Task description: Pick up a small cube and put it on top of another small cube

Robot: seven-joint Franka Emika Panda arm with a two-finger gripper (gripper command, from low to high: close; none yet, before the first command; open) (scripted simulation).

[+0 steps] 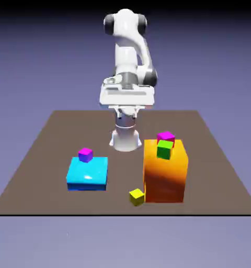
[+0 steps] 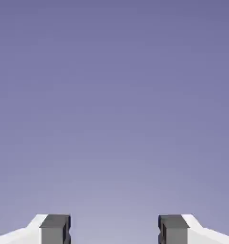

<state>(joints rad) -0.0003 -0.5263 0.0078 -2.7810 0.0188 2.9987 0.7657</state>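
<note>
- One yellow cube (image 1: 137,197) is the thing to lift; it sits on the brown tabletop (image 1: 44,183), just beside the near end of the orange block (image 1: 165,180), toward the exterior view's left.
- Nothing of the job is done, as far as I can judge: the yellow cube is on the table, with no small cube under it.
- All the main steps are left – reach, grasp, lift, carry, set down on another small cube, let go.
- The gripper (image 2: 114,229) is open, its fingertips wide apart with only backdrop between them; it hangs high beyond the orange block, well apart from the yellow cube.
- The green cube (image 1: 165,149) looks to be on top of the orange block, with a magenta cube (image 1: 166,136) partly hidden behind it; whether those two touch I can't tell.
- Across from the orange block, toward the exterior view's left, lies the cyan block (image 1: 88,172); a second magenta cube (image 1: 86,154) shows at its far edge – on it or just behind, I can't say.
- No container shows, so no cube is inside anything; both big blocks look solid.
- Which small cube should take the yellow one isn't plain from here.
</note>
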